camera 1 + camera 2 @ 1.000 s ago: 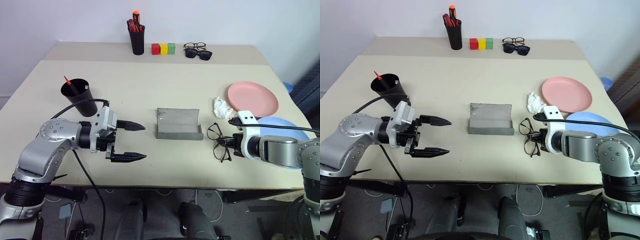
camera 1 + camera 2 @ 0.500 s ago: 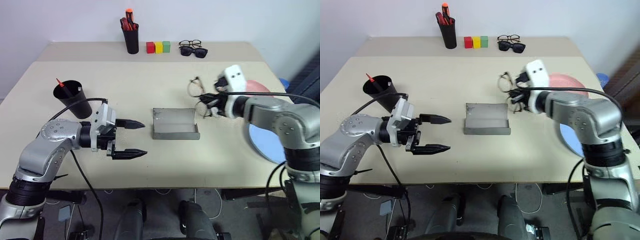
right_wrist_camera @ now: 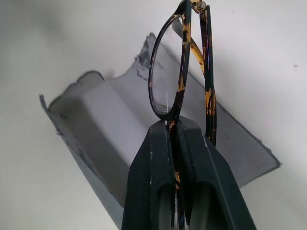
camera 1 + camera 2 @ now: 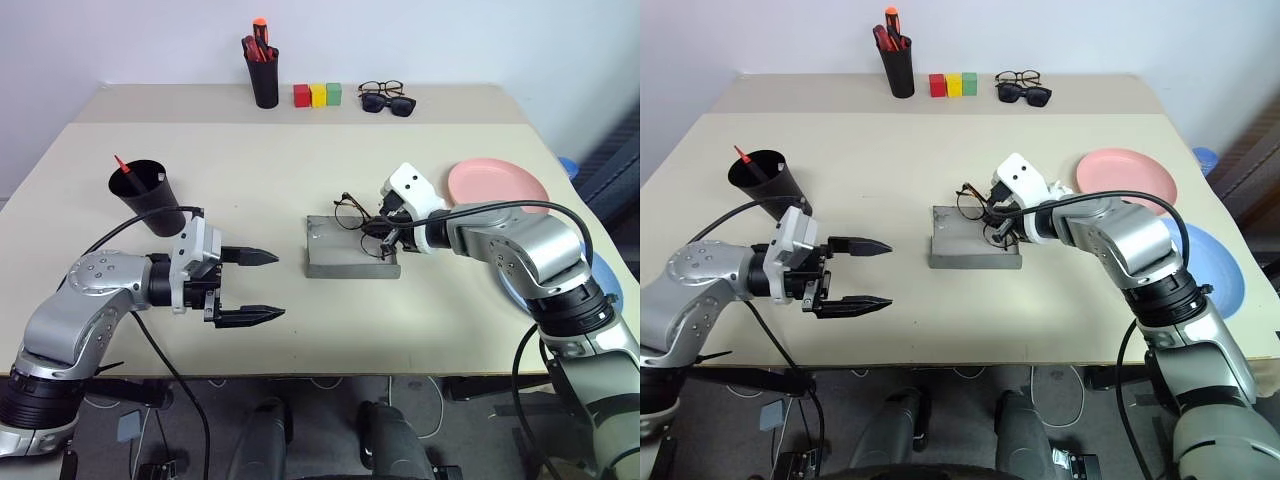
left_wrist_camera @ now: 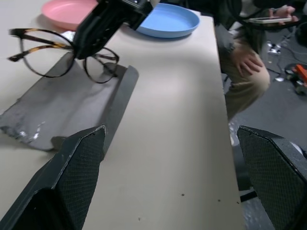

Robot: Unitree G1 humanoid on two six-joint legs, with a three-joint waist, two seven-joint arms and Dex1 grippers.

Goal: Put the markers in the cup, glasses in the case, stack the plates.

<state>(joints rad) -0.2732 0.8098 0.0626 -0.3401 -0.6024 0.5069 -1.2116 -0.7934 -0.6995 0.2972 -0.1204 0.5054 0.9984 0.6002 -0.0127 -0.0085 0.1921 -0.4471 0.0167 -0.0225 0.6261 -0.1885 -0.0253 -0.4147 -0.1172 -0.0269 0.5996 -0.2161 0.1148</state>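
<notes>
Glasses [image 4: 357,217] hang over my open case [image 4: 354,250], right gripper [image 4: 388,232] clenched on them, left gripper [image 4: 262,286] released — plates [image 4: 497,184] unstacked, one marker [image 4: 126,166] cupped.

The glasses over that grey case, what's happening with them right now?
The right claw is shut on the glasses, holding them just above the open grey case; they are not yet laid in it. The left claw hangs open and empty near the black cup, which has a red marker in it. The pink plate and blue plate lie side by side, unstacked.
</notes>
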